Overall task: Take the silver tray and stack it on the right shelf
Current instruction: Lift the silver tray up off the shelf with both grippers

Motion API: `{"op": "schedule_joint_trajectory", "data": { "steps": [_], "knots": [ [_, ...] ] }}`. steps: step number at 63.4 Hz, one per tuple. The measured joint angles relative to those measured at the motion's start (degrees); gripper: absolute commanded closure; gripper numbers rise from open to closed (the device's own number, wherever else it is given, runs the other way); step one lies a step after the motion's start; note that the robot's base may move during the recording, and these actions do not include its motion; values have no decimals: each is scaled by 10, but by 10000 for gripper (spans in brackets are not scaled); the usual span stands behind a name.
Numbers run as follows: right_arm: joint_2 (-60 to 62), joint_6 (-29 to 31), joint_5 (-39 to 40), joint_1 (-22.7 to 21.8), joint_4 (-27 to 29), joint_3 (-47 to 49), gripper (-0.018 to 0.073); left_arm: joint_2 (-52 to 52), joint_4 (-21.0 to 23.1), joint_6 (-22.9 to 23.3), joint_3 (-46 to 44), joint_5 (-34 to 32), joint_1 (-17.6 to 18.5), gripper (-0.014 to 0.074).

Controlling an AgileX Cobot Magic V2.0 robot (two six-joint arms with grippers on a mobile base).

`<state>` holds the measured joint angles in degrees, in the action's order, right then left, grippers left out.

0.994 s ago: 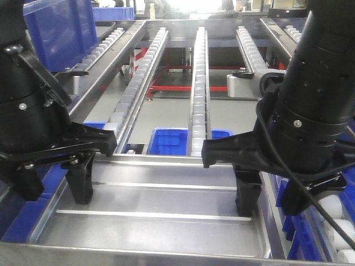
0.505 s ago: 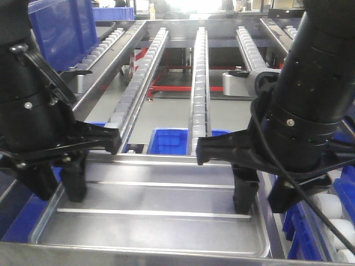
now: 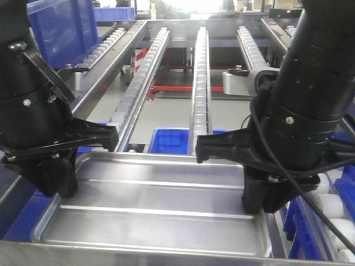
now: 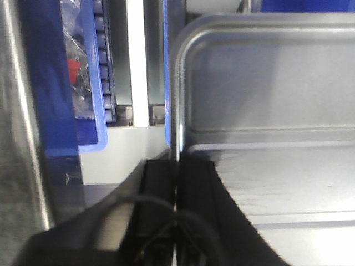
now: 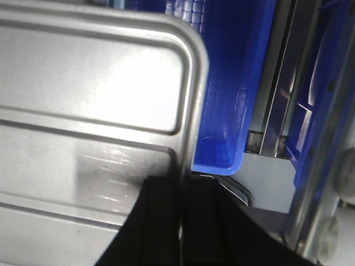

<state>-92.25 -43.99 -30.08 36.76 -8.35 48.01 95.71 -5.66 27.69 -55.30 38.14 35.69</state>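
- On opposite side rims of silver tray [image 3: 155, 205]: gripped by both arms at once, probably because too wide for a single pinch.
- At tray's left rim: clamped by left gripper [image 3: 55, 177], jaws together on the thin lip, one finger inside the wall, one outside.
- At tray's right rim: same hold from right gripper [image 3: 258, 194], jaws pinched tight on the lip, near the middle of the rim.
- Between the two grippers: tray roughly level, floor up, two ridges running side to side; cannot tell whether lifted clear or resting on something.
- Beyond tray's far edge: blue bin [image 3: 169, 139] lower down, then bare steel roller rails [image 3: 199, 83] running away.
- Right of tray, just past right gripper: right shelf [image 3: 348, 256] with white rollers and blue rails; tray not yet on it.
- Judged stage: grasp done, lift straight up next.
- Needs both arms moving in step; otherwise risk of twisting tray or slipping off the lip.
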Motion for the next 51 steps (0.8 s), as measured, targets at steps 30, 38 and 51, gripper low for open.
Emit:
{"op": "schedule_joint_trajectory", "data": {
  "steps": [30, 38, 51],
  "knots": [
    [139, 3, -187, 1, -52, 115, 503, -124, -23, 1, -128, 132, 23, 689],
    [167, 8, -220, 1, -58, 137, 503, -145, -30, 1, -172, 172, 41, 689],
    [199, 11, -253, 1, -59, 146, 503, -150, -30, 3, -219, 230, 64, 689]
  ]
}}
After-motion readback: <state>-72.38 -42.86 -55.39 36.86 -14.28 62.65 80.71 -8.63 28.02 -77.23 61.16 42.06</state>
